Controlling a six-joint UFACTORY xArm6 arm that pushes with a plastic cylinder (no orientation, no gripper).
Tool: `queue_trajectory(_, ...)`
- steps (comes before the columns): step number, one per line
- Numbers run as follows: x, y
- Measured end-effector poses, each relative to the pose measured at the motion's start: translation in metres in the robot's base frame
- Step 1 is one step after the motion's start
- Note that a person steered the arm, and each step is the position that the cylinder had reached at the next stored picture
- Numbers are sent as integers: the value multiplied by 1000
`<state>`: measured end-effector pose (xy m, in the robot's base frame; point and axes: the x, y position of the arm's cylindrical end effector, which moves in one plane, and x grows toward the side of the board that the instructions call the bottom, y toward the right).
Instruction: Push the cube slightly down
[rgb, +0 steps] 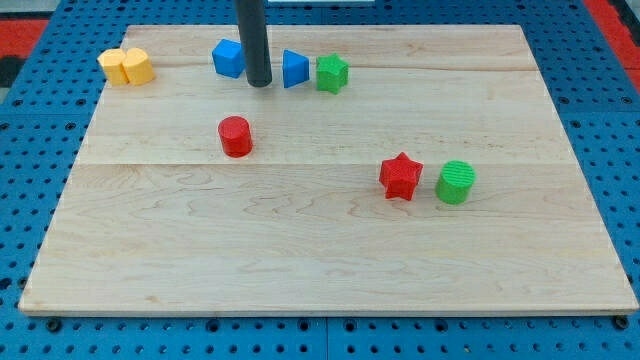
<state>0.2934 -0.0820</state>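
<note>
A blue cube (228, 58) sits near the view's top, left of centre. My tip (259, 83) rests on the board just right of the cube and slightly below it, close to it but apart. The dark rod rises from there out of the view's top. Right of the rod is a blue wedge-like block (295, 68), and beside that a green star (332, 73).
A yellow heart-like block (126, 66) lies at the top left. A red cylinder (235, 136) stands below the cube. A red star (401, 176) and a green cylinder (456, 182) sit at the right. The wooden board (320, 260) lies on a blue pegboard.
</note>
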Motion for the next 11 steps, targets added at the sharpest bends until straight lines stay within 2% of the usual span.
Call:
queue_trajectory(2, -55, 3)
queue_trajectory(3, -76, -22)
queue_trajectory(4, -66, -48)
queue_trajectory(7, -48, -53)
queue_trajectory(9, -96, -69)
queue_trajectory(10, -81, -123)
queue_trajectory(11, -22, -124)
